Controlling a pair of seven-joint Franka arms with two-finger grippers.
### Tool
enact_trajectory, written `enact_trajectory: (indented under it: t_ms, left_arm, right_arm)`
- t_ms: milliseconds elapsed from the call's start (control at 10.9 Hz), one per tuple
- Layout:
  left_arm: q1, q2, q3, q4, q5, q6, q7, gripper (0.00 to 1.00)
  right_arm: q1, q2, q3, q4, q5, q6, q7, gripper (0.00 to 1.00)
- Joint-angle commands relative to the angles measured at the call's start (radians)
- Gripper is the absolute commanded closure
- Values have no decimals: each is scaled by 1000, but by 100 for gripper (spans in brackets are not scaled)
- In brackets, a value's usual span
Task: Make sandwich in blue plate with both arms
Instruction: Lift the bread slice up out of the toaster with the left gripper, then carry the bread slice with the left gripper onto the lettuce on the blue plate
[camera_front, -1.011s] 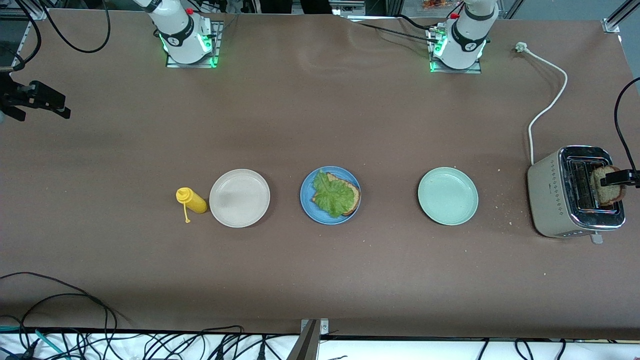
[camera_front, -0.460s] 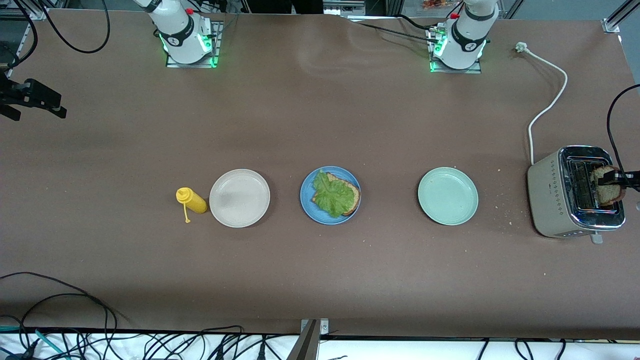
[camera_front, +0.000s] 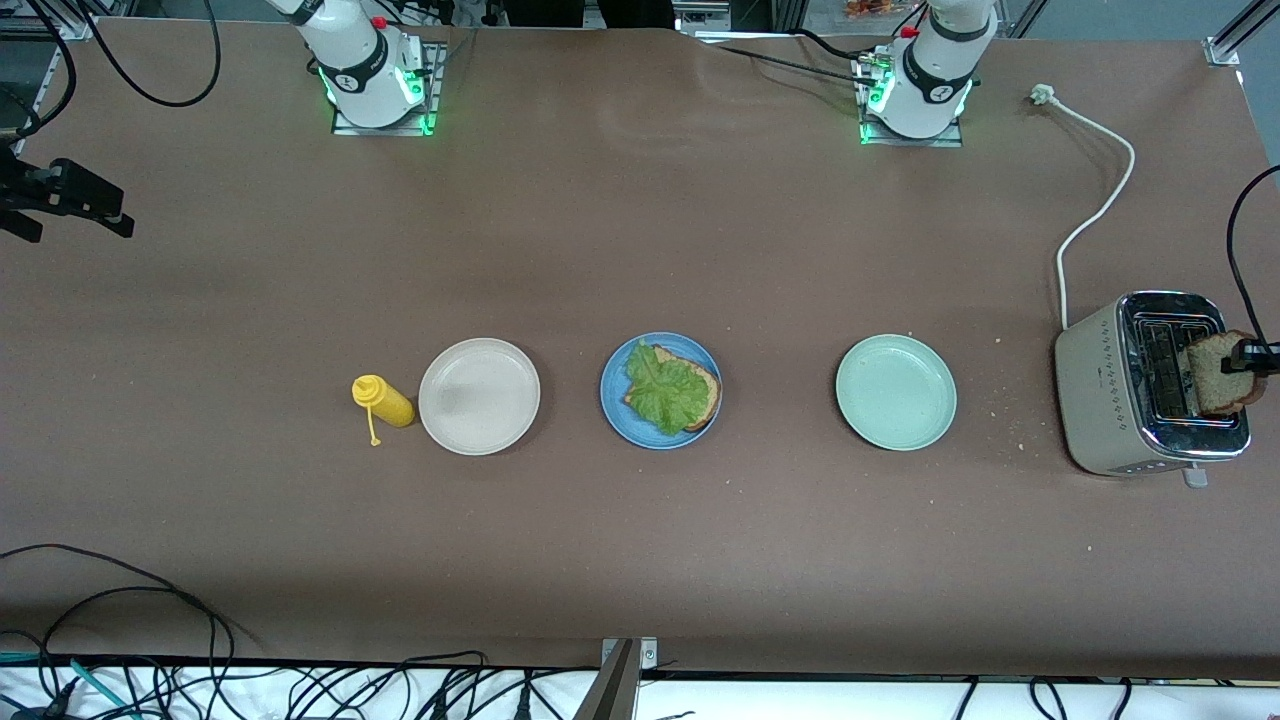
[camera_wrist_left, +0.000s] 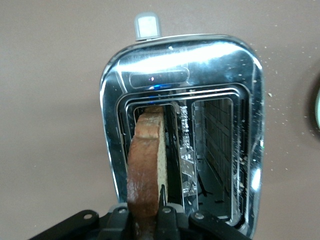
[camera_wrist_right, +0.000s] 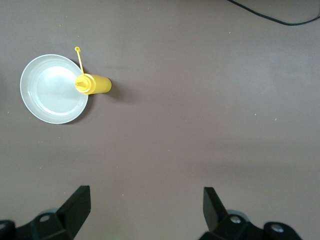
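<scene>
The left end effector (camera_front: 1248, 356), open a second ago, now grips the bread slice (camera_front: 1215, 373).

Three cameras: one high front view, two wrist views.
The front camera faces the arm bases; the left wrist camera looks closely down on the toaster (camera_wrist_left: 180, 130), the right wrist camera from higher on the beige-white plate (camera_wrist_right: 54, 89); both show in the front view.

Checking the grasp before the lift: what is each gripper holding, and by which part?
The left gripper pinches the bread slice by its top crust edge, over the toaster. The right gripper holds nothing.
</scene>
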Motion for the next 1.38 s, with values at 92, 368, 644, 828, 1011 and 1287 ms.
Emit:
enact_trajectory:
  t_ms: [92, 368, 644, 828, 1011, 1287]
  left_arm:
    - [-18, -104, -22, 3, 39, -104, 23, 100]
    - [-131, -188, -28, 3, 40, -179, 23, 100]
    - [-274, -222, -34, 3, 21, -294, 14, 100]
    - [-307, -219, -109, 2, -57, -299, -27, 100]
    - [-351, -193, -174, 2, -149, -299, -202, 100]
    - [-493, -107, -179, 5, -348, -278, -401, 100]
  right_arm:
    - [6, 17, -4, 21, -14, -6, -28, 0]
    - [6, 15, -3, 23, -3, -7, -19, 0]
    - [11, 15, 2, 41, 0, -13, -16, 0]
    - [11, 15, 4, 41, 0, -15, -19, 0]
    - [12, 17, 5, 40, 0, -22, -17, 0]
    - [11, 17, 4, 41, -2, -21, -17, 0]
